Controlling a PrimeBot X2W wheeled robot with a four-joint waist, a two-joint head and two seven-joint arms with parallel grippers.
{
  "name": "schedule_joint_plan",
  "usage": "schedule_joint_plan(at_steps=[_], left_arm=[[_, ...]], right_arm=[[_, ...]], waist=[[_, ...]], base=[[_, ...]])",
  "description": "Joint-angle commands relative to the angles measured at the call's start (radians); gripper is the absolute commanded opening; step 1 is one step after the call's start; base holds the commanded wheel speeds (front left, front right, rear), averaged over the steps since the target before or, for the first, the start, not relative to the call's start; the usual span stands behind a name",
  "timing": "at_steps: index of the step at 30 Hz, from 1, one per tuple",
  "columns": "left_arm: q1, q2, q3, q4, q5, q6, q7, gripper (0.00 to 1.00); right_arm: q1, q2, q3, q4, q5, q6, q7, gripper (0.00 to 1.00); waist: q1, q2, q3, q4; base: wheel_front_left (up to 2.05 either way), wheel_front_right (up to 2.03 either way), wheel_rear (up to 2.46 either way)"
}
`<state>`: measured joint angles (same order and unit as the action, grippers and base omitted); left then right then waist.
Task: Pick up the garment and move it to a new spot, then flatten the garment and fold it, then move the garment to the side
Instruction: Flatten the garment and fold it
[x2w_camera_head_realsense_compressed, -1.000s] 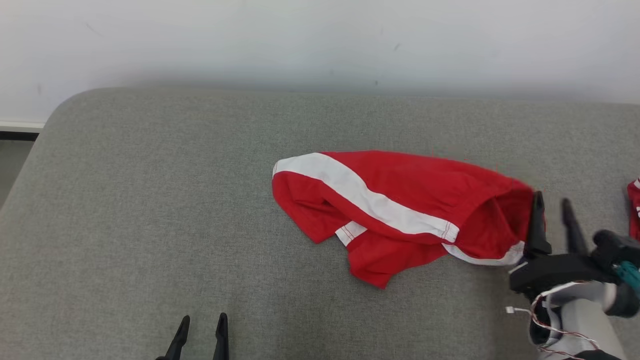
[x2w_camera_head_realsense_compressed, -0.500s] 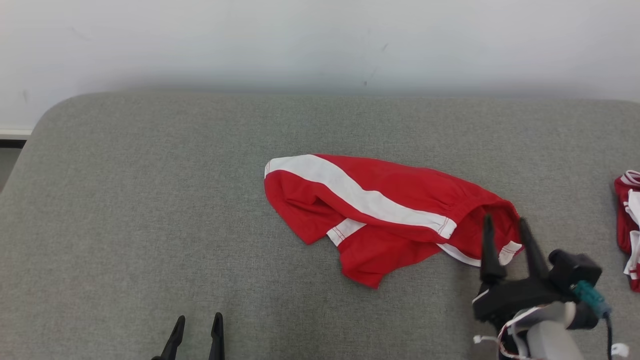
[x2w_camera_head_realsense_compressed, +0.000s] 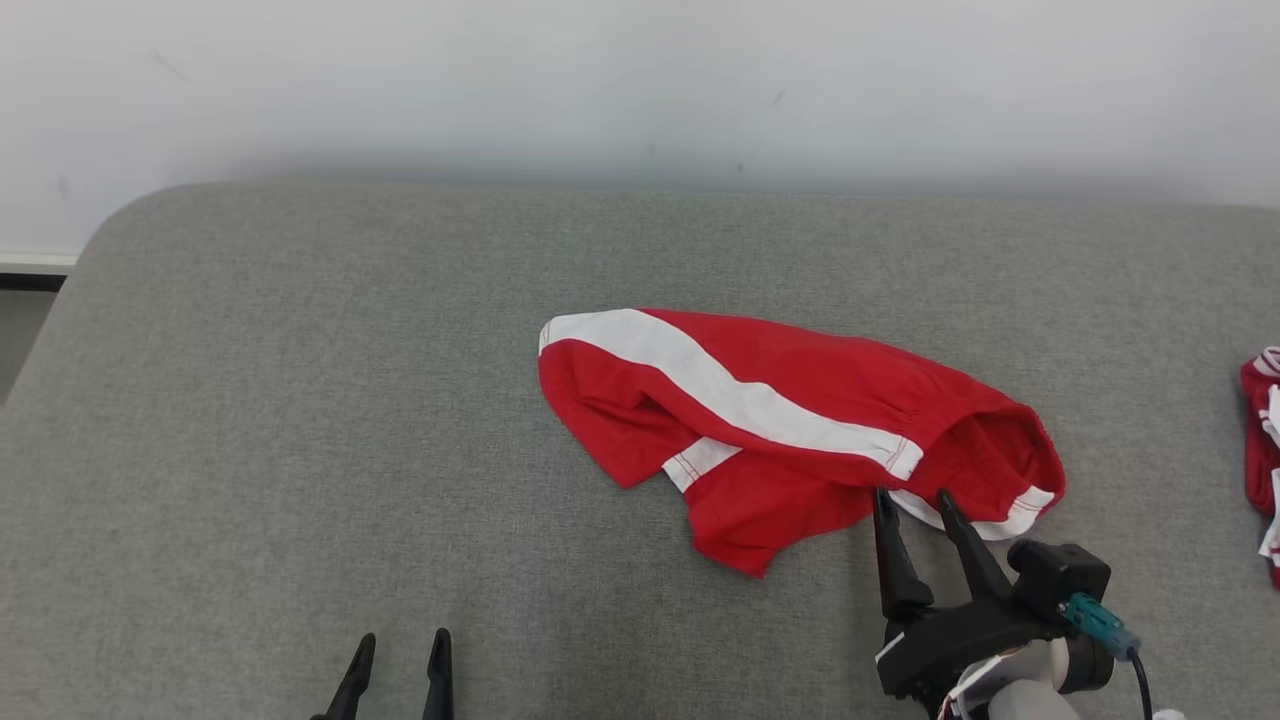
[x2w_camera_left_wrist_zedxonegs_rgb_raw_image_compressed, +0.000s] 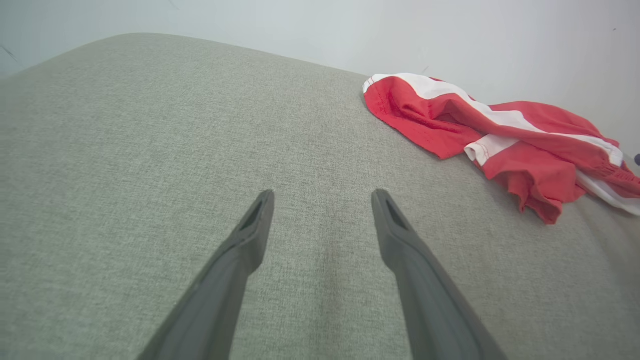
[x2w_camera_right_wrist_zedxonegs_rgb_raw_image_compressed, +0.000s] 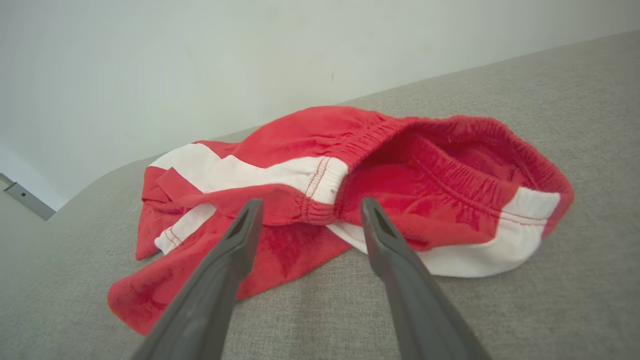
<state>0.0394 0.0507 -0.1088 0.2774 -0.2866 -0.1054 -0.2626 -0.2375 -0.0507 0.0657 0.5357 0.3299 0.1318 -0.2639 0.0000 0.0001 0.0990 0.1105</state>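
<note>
A pair of red shorts with white stripes (x2w_camera_head_realsense_compressed: 790, 420) lies crumpled on the grey cushioned surface (x2w_camera_head_realsense_compressed: 300, 420), its elastic waistband gaping open toward the right. My right gripper (x2w_camera_head_realsense_compressed: 912, 496) is open, its tips just at the near edge of the shorts below the waistband. In the right wrist view the right gripper (x2w_camera_right_wrist_zedxonegs_rgb_raw_image_compressed: 308, 206) points at the shorts (x2w_camera_right_wrist_zedxonegs_rgb_raw_image_compressed: 350, 185), nothing between its fingers. My left gripper (x2w_camera_head_realsense_compressed: 401, 640) is open at the lower left, far from the garment. From the left wrist, the left gripper (x2w_camera_left_wrist_zedxonegs_rgb_raw_image_compressed: 322, 197) hovers over bare fabric, with the shorts (x2w_camera_left_wrist_zedxonegs_rgb_raw_image_compressed: 500, 135) off at the upper right.
Another red and white garment (x2w_camera_head_realsense_compressed: 1262, 440) lies at the right edge of the surface. A white wall (x2w_camera_head_realsense_compressed: 640, 80) runs behind the far edge. The surface's rounded corner (x2w_camera_head_realsense_compressed: 110, 220) is at the upper left, with floor beyond it.
My right gripper has swung from the right end of the shorts, leftward and nearer, to their near edge. The head camera shifted slightly. The left gripper and shorts stayed put.
</note>
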Motion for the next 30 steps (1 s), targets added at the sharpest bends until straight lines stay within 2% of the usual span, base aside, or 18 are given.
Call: schedule_joint_plan(at_steps=[1, 10, 20, 22, 23, 24, 25, 26, 30], left_arm=[[0.006, 0.000, 0.002, 0.001, 0.009, -0.002, -0.003, 1.00], [-0.002, 0.000, -0.003, -0.003, 0.009, -0.007, -0.003, 1.00], [-0.024, 0.000, -0.001, -0.017, 0.006, -0.005, -0.003, 1.00], [-0.024, 0.000, -0.001, -0.014, 0.001, -0.002, -0.003, 1.00], [-0.025, 0.000, -0.001, -0.012, -0.001, -0.002, -0.003, 1.00], [-0.025, 0.000, -0.001, -0.012, -0.001, -0.002, -0.003, 1.00], [-0.027, 0.000, -0.002, -0.012, -0.002, -0.001, -0.003, 1.00], [-0.028, 0.000, -0.004, -0.012, -0.005, -0.001, -0.003, 1.00], [-0.030, 0.000, -0.007, -0.010, -0.011, 0.003, -0.003, 1.00]], right_arm=[[-0.015, 0.000, -0.003, 0.011, 0.002, -0.003, 0.000, 1.00], [-0.062, 0.000, -0.025, 0.079, -0.014, -0.003, 0.000, 1.00], [-0.098, 0.001, -0.030, 0.076, -0.016, -0.003, 0.000, 0.99], [-0.101, 0.001, -0.024, 0.066, -0.021, -0.003, 0.000, 0.86], [-0.101, 0.001, -0.020, 0.061, -0.016, -0.003, 0.000, 0.56], [-0.101, 0.001, -0.020, 0.061, -0.016, -0.003, 0.000, 0.56], [-0.101, 0.001, -0.015, 0.052, -0.013, -0.003, 0.000, 0.31], [-0.102, 0.001, -0.010, 0.041, -0.015, -0.003, 0.000, 0.00], [-0.096, 0.000, -0.002, -0.012, -0.004, -0.003, 0.000, 0.00]], waist=[[0.0000, -0.0001, 0.004, 0.007], [0.0000, -0.0001, 0.022, 0.036], [0.0000, -0.0001, 0.058, 0.043], [0.0000, -0.0001, 0.062, 0.041], [0.0000, -0.0001, 0.063, 0.039], [0.0000, -0.0001, 0.063, 0.039], [0.0000, -0.0001, 0.064, 0.037], [0.0000, -0.0001, 0.065, 0.035], [0.0000, -0.0001, 0.061, 0.023]], base=[[0.00, 0.00, 0.00], [0.00, 0.00, 0.00], [0.00, 0.00, 0.00], [0.00, 0.00, 0.00], [0.00, 0.00, 0.00], [0.00, 0.00, 0.00], [0.00, 0.00, 0.00], [0.00, 0.00, 0.00], [0.00, 0.00, 0.00]])
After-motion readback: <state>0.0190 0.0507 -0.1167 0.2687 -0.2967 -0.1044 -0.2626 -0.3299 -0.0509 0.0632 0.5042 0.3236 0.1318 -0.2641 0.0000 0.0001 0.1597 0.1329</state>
